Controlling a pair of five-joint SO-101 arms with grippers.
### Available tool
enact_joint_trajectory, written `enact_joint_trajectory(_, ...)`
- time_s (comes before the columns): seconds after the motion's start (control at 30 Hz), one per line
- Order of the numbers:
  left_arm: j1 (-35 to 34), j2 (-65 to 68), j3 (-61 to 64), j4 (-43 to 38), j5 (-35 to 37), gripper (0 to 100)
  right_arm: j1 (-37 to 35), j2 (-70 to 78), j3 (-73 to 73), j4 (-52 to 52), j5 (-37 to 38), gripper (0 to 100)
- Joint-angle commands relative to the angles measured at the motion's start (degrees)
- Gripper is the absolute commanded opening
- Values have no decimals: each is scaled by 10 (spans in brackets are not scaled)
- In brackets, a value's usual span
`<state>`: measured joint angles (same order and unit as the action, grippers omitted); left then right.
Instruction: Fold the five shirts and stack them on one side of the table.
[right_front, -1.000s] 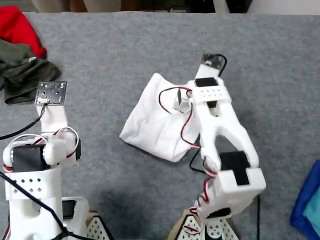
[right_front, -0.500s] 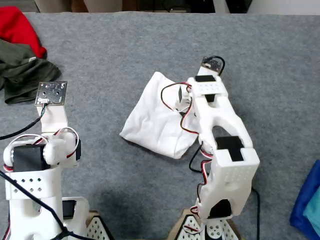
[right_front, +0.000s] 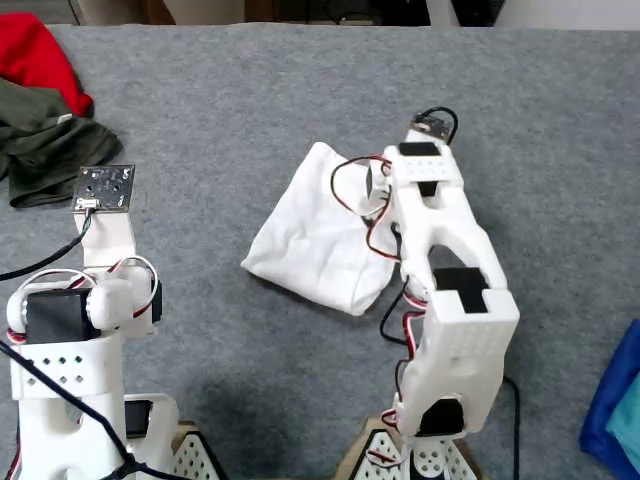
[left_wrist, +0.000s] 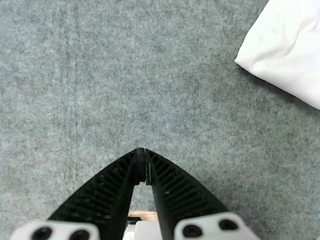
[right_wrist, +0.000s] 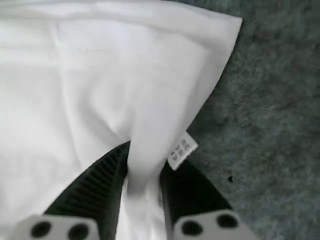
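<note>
Right wrist view: right hand (right_wrist: 145, 156) clamped on a narrow ridge of the white shirt (right_wrist: 100, 75), cloth spread ahead of it on the grey worktop (right_wrist: 270, 100); left hand (left_wrist: 141, 152) closed, empty, shirt corner well ahead. Risk: so thin a pinch may slip free, or 1 pull may drag the whole bundle. Care label (right_wrist: 181, 149) just beside a fingertip, print too small to read.

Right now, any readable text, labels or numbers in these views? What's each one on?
Tag on the white shirt: a few dark marks, too small and blurred to read.
Nothing else carries readable words, numbers or signs.
</note>
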<state>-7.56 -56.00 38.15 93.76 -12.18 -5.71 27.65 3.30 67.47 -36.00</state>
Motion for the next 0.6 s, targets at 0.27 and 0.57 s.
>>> enact_joint_trajectory(0.27, -4, -7, -1, 4, -4, 24, 133, 18, -159, 121, 47, 5)
enact_joint_trajectory(0.57, -4, -7, -3, 11, -19, 24, 306, 19, -301, 219, 126, 5)
